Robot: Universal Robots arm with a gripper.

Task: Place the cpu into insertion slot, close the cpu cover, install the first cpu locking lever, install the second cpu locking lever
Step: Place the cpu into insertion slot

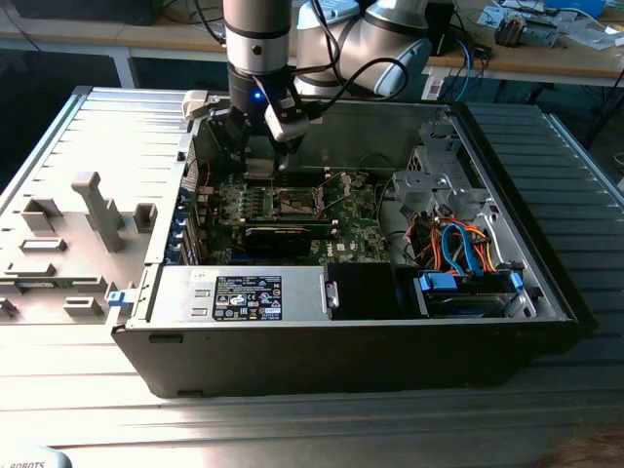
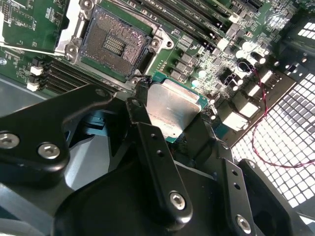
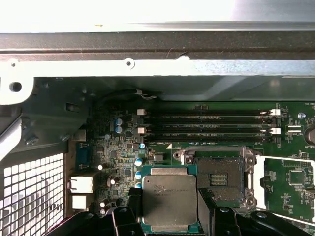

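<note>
Clamping the flat square silver-grey cpu (image 3: 170,196) in our black gripper (image 3: 170,216), we hold it over the green circuit board (image 3: 290,184), just beside the dark square insertion slot (image 3: 220,176).

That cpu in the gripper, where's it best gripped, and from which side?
Grip it by two opposite thin edges, coming from above its flat metal top. The cpu is a thin, flat square, so a pinch across its sides, as the gripper has with its fingers now, likely holds it level and keeps its faces untouched.
</note>
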